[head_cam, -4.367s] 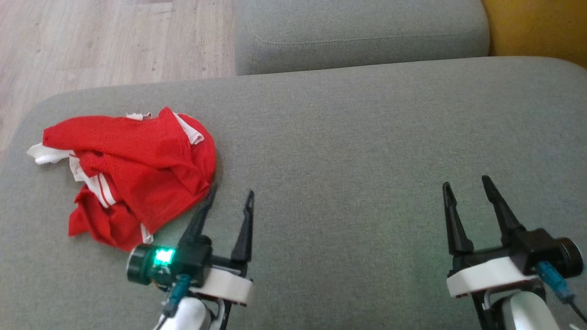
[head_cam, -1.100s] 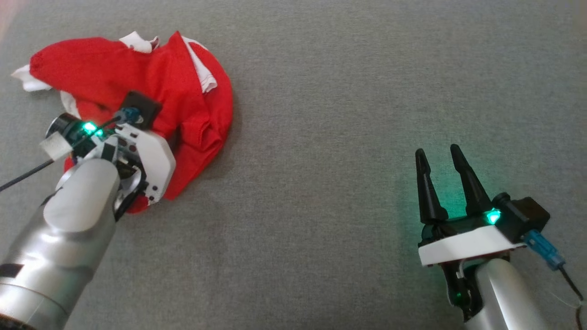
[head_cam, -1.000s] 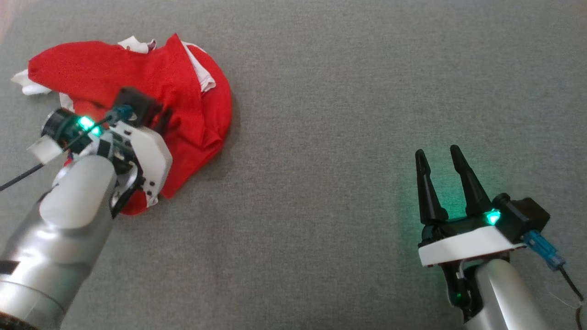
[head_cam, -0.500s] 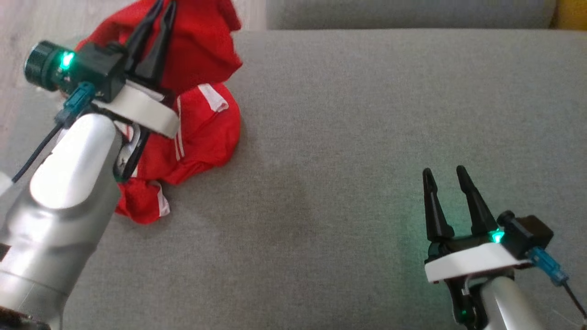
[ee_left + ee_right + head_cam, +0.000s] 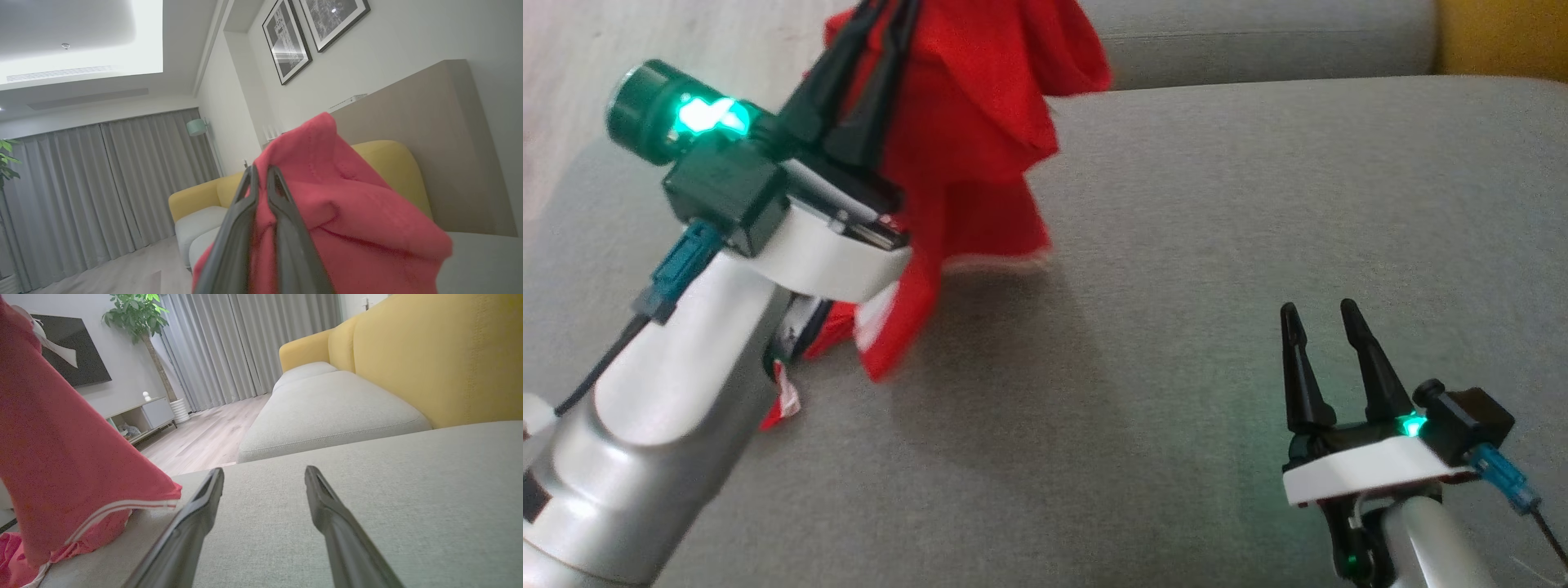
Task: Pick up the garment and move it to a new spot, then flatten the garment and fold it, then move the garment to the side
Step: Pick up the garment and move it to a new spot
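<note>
Left hand (image 5: pixel 262 170) tight on hanging red garment (image 5: pixel 980 122) over grey sofa (image 5: pixel 1217 245), yellow backrest (image 5: pixel 1503 37) behind; right hand (image 5: pixel 1317 307) open

garment (image 5: pixel 980 122): red cloth, matt, fine knit texture, white stripe trim at the hem.
seat cushion (image 5: pixel 1258 204): grey woven cloth, matt, slightly rough weave.
yellow backrest (image 5: pixel 429 355): cloth, matt, fine grain.
left gripper (image 5: pixel 262 173) and right gripper (image 5: pixel 1316 310): fingers look like smooth, matt black plastic.
wrist plate (image 5: pixel 825 261): white, smooth, low sheen, plastic by the look.
left forearm (image 5: pixel 662 425): silvery shell, smooth, glossy; metal or plastic, can't tell.
floor (image 5: pixel 204 441): pale wood planks, faint sheen.
curtains (image 5: pixel 245 343): grey cloth, matt.
framed pictures (image 5: pixel 288 38): glossy fronts, catching reflections.
</note>
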`<state>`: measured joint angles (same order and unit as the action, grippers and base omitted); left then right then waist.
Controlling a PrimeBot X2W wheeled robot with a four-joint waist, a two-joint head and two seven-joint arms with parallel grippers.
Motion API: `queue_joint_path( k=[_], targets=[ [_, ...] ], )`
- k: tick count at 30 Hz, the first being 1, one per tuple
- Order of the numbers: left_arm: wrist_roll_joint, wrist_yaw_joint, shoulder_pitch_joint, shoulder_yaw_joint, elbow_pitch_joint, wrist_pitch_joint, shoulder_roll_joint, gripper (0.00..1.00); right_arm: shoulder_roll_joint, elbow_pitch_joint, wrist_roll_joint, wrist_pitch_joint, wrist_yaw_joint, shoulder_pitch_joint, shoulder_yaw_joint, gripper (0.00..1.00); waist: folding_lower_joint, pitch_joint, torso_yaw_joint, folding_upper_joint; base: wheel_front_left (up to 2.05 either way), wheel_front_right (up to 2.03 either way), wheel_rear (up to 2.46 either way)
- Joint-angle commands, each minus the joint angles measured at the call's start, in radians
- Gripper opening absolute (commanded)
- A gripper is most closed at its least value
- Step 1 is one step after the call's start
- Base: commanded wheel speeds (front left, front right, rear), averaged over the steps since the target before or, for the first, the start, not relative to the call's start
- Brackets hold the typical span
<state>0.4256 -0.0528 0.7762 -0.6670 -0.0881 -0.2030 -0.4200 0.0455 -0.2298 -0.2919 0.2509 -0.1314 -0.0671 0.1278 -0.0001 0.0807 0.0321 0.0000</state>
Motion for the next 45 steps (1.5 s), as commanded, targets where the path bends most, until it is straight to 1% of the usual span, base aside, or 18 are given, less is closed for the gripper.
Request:
queue_joint_path(
  k=[1,4,8,9,10,16,18,20,24,26,28,30,33,34,35,37,40,45],
  targets=[
    [0.010,-0.007,0.034,0.035,0.051,0.019,-0.023,0.00,0.005,0.039,-0.005,0.011,0.001,-0.013,0.022,1.00,0.0001,-0.006,-0.037,0.0000,0.00,0.00,0.00],
    [0.007,-0.008,0.034,0.014,0.071,0.045,-0.013,0.00,0.005,0.047,-0.010,0.011,0.001,-0.020,0.027,1.00,0.0001,0.001,-0.086,0.0000,0.00,0.00,0.00],
    [0.005,-0.004,0.047,-0.011,0.064,0.068,0.008,0.00,0.005,0.062,-0.025,0.011,0.001,-0.033,0.032,1.00,0.0001,0.023,-0.161,0.0000,0.00,0.00,0.00],
    [0.005,-0.004,0.047,-0.011,0.064,0.068,0.008,0.00,0.005,0.062,-0.025,0.011,0.001,-0.033,0.032,1.00,0.0001,0.023,-0.161,0.0000,0.00,0.00,0.00],
    [0.002,-0.002,0.061,-0.021,0.051,0.079,0.019,0.00,0.005,0.069,-0.036,0.011,0.001,-0.038,0.036,1.00,0.0001,0.039,-0.201,0.0000,0.00,0.00,0.00],
    [-0.018,-0.014,0.152,-0.014,-0.008,0.093,0.048,0.00,0.005,0.089,-0.065,0.011,0.001,-0.055,0.058,1.00,0.0001,0.088,-0.321,0.0000,0.00,0.00,0.00],
    [-0.039,-0.016,0.206,-0.007,-0.041,0.100,0.043,0.00,0.005,0.095,-0.076,0.011,0.001,-0.062,0.068,1.00,0.0001,0.105,-0.358,0.0000,0.00,0.00,0.00],
    [-0.071,-0.020,0.268,0.003,-0.083,0.108,0.023,0.00,0.005,0.102,-0.088,0.011,0.001,-0.068,0.079,1.00,0.0001,0.119,-0.392,0.0000,0.00,0.00,0.00],
    [-0.097,-0.019,0.354,0.010,-0.134,0.132,0.015,0.00,0.005,0.118,-0.108,0.011,0.001,-0.070,0.081,1.00,0.0001,0.141,-0.429,0.0000,0.00,0.00,0.00],
    [-0.106,-0.006,0.366,-0.015,-0.139,0.143,0.029,0.00,0.005,0.124,-0.113,0.011,0.001,-0.068,0.080,1.00,0.0001,0.150,-0.438,0.0000,0.00,0.00,0.00],
    [-0.109,0.009,0.355,-0.052,-0.139,0.155,0.056,0.00,0.005,0.130,-0.117,0.011,0.001,-0.067,0.080,1.00,0.0001,0.159,-0.443,0.0000,0.00,0.00,0.00],
    [-0.106,0.026,0.324,-0.099,-0.142,0.166,0.092,0.00,0.005,0.133,-0.120,0.011,0.001,-0.070,0.075,1.00,0.0001,0.167,-0.447,0.0000,0.00,0.00,0.00],
    [-0.086,0.045,0.257,-0.168,-0.163,0.169,0.165,0.00,0.005,0.141,-0.123,0.011,0.001,-0.078,0.054,1.00,0.0001,0.179,-0.449,0.0000,0.00,0.00,0.00],
    [-0.078,0.049,0.231,-0.189,-0.175,0.162,0.192,0.09,0.005,0.143,-0.124,0.011,0.001,-0.082,0.047,1.00,0.0001,0.184,-0.449,0.0000,0.00,0.00,0.00],
    [-0.060,0.048,0.202,-0.200,-0.187,0.147,0.225,1.00,0.005,0.145,-0.125,0.011,0.001,-0.085,0.041,1.00,0.0001,0.188,-0.449,0.0000,0.00,0.00,0.00],
    [-0.050,0.053,0.157,-0.237,-0.228,0.130,0.272,1.00,0.005,0.147,-0.125,0.011,0.001,-0.089,0.027,1.00,0.0001,0.196,-0.447,0.0000,0.00,0.00,0.00],
    [-0.059,0.048,0.120,-0.280,-0.286,0.093,0.314,1.00,0.005,0.150,-0.124,0.011,0.001,-0.093,0.010,1.00,0.0001,0.204,-0.435,0.0000,0.00,0.00,0.00],
    [-0.054,0.038,0.097,-0.300,-0.348,0.032,0.341,1.00,0.005,0.152,-0.113,0.011,0.001,-0.087,-0.016,1.00,0.0001,0.203,-0.385,0.0000,0.00,0.00,0.00]
  ],
)
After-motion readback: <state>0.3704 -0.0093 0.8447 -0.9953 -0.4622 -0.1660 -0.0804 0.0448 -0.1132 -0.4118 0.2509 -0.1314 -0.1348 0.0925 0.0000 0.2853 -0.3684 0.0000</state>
